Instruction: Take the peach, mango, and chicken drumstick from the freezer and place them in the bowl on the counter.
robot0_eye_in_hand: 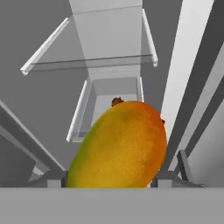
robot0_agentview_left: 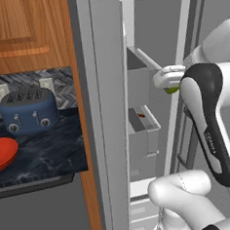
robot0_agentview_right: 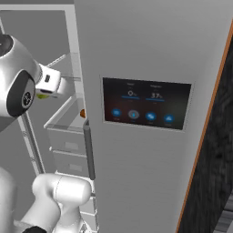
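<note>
Left to right: red bowl [robot0_agentview_left: 1,152] on the tabletop [robot0_agentview_left: 46,151] beside blue toaster [robot0_agentview_left: 28,110], well apart from the freezer [robot0_agentview_left: 150,109]. In front of the freezer, jaws [robot0_eye_in_hand: 117,177] sit either side of the mango [robot0_eye_in_hand: 120,146], grasping it, fruit filling the gap between fingertips [robot0_eye_in_hand: 52,178]. Drawer [robot0_eye_in_hand: 111,103] behind.

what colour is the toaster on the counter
Dark blue, with grey knobs; the toaster shows best in the left base view.
</note>
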